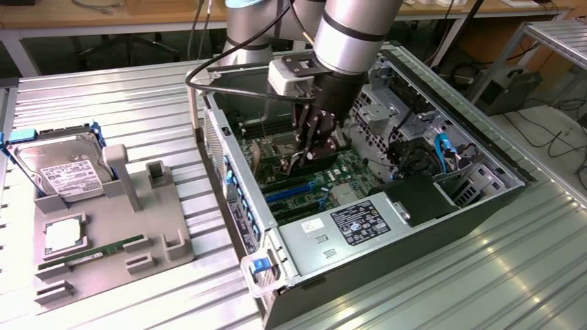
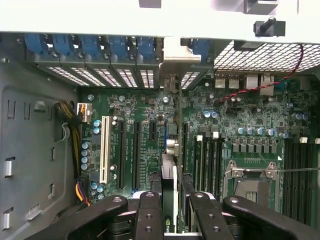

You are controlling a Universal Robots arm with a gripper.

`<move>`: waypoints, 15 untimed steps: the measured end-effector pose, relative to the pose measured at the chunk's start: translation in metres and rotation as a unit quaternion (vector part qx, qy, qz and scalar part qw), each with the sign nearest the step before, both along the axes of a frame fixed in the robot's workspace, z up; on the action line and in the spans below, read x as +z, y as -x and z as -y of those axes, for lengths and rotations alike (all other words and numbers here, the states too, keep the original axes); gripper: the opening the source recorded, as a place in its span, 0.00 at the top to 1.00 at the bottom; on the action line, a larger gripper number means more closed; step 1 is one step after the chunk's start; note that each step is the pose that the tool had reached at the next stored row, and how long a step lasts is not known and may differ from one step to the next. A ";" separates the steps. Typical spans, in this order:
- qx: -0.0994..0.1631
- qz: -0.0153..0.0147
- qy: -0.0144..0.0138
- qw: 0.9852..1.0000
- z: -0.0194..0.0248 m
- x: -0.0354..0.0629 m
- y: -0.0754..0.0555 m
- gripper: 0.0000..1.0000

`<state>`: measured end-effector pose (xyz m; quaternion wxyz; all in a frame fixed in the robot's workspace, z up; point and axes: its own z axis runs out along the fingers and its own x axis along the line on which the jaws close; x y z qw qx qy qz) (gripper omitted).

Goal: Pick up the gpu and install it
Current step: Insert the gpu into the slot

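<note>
Gpu (image 2: 169,185) stands edge-down over the motherboard (image 2: 240,120) slots, your gripper (image 2: 173,202) clamped across its upper edge, held upright, it seems, so its connector meets a slot.

gpu (image 2: 169,197) sits edge-on between my jaws: fan face hidden, bracket visible at the far end, near end cut off by the frame edge. Can't tell if it's seated in the motherboard (image 2: 240,120). In the exterior view, my arm (image 1: 353,34) hides most of it.
</note>
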<state>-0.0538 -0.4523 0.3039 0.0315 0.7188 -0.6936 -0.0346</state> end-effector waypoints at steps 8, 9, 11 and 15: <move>0.000 0.003 0.000 1.000 0.0001 -0.0060 0.001 0.74; 0.000 0.003 0.000 1.000 0.0002 -0.0070 0.002 0.74; 0.000 0.006 0.000 1.000 0.0005 -0.0095 0.003 0.74; 0.000 0.010 0.000 1.000 0.0007 -0.0126 0.005 0.74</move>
